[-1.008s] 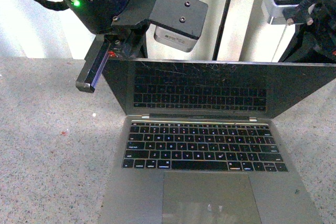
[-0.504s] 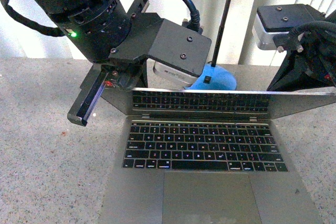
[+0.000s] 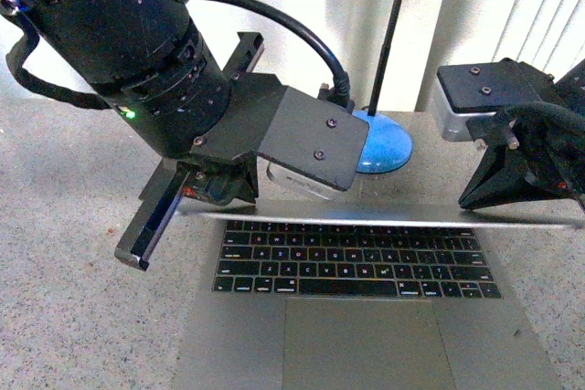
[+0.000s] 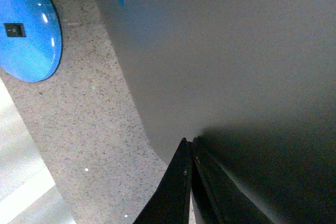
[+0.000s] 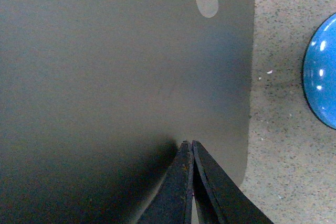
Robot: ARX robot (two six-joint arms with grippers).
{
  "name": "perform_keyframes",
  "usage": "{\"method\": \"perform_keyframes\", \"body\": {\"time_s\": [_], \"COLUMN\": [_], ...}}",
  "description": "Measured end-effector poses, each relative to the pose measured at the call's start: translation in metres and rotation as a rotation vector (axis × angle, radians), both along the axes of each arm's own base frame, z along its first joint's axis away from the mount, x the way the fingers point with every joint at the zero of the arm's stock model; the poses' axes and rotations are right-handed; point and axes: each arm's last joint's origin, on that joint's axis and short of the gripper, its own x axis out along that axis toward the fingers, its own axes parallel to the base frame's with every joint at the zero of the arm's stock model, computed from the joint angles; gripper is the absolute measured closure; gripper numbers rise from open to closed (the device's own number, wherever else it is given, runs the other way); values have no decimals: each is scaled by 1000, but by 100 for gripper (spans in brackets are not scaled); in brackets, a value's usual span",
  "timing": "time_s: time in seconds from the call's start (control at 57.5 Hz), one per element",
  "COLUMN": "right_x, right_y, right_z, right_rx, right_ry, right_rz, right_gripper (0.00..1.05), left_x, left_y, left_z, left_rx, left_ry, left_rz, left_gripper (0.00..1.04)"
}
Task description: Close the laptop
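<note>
Laptop (image 3: pixel 366 335) lies square ahead on the table (image 3: pixel 73 317), lid (image 4: pixel 236 51) tipped low over keyboard (image 3: pixel 356 262), long edge crosswise; left gripper (image 4: pixel 188 141) and right gripper (image 5: pixel 188 142), each pinched closed and empty, bear on its back at opposite corners.

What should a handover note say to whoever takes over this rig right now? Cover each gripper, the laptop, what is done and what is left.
Left gripper: shut, tips against the back of the lid near its left corner.
Right gripper: shut, tips against the lid near its right corner.
Laptop: on the table in front of the robot; lid tilted far down, edge-on in the front view, keys showing under it.
Done: lid mostly lowered.
Left: press it down onto the base with both grippers, then lift clear.
</note>
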Motion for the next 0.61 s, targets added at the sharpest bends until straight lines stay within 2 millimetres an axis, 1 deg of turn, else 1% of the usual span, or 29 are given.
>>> {"method": "perform_keyframes", "body": {"time_s": [0.313,0.608], "right_x": [-9,-15], "right_y": [4,8], "right_z": [-14,-33], "right_rx": [-2,9], "right_ry": [24,51], "right_rz": [15,25], "right_gripper": [102,102], "left_x": [-9,-17], "left_y": [-1,-3], "left_z": [-15,-33], "left_rx": [2,-21], "left_ry": [28,46], "left_rz": [-17,-36], "left_gripper": [101,101]}}
